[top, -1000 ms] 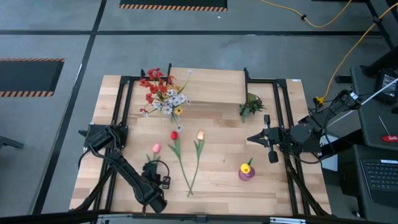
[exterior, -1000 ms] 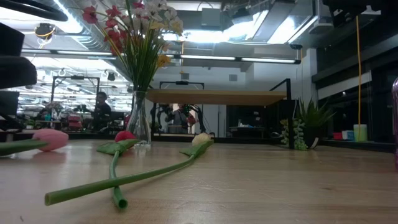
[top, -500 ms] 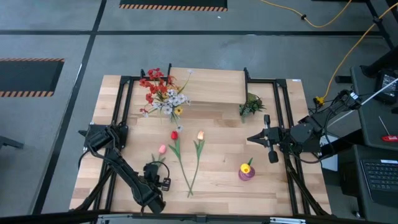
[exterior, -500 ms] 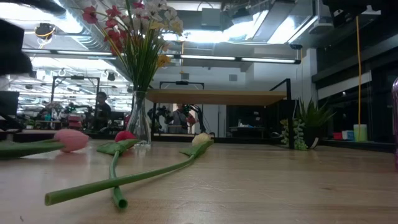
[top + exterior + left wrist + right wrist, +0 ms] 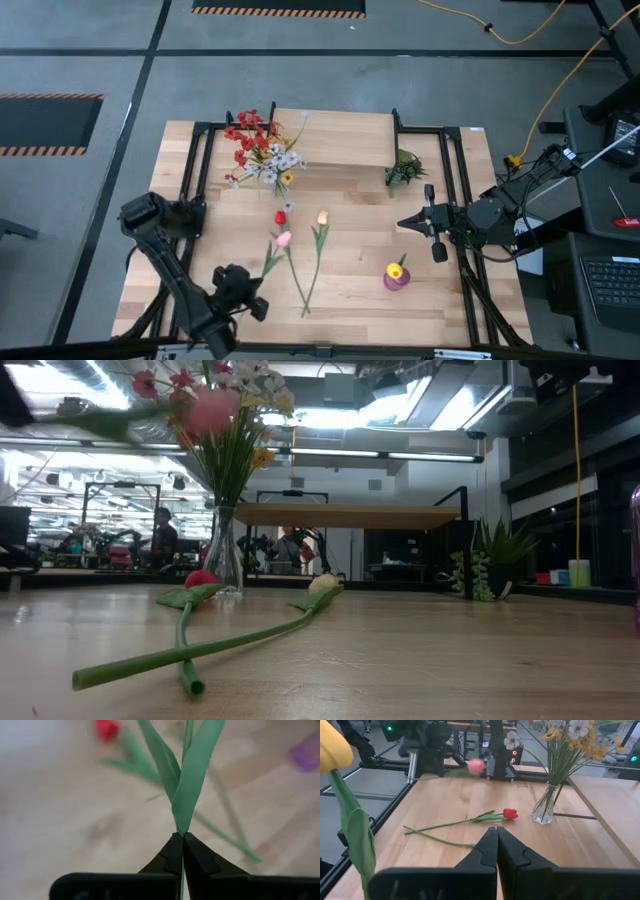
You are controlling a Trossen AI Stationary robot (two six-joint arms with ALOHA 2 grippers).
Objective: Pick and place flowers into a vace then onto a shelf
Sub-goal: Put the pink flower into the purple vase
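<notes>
Light wooden tabletop (image 5: 350, 285) is filling the middle of the high view, with grey floor around it. I am seeing the pink tulip (image 5: 284, 238) lifted off the wood: the left gripper (image 5: 250, 302), at lower left of the table, is pinching its green stem, fingers closed tight on it in the left wrist view (image 5: 179, 851), with the leaves rising up out of the fingertips. In the low view the pink head (image 5: 210, 408) is hanging at upper left, in front of the bouquet. The red tulip (image 5: 280, 217) and the orange tulip (image 5: 322, 216) are lying flat at table centre, stems crossing toward the bottom. Just above them the glass vase (image 5: 223, 553) is standing upright, holding the red, white and yellow sprays (image 5: 260, 145), beside the left end of the shelf (image 5: 340, 138) at upper centre. A yellow tulip (image 5: 398, 264) is sitting in a purple holder (image 5: 396, 279) at lower right. The right gripper (image 5: 408, 224) is waiting at the right edge, fingers pressed together on nothing. A small green plant (image 5: 403, 168) is sitting by the shelf's right end.
</notes>
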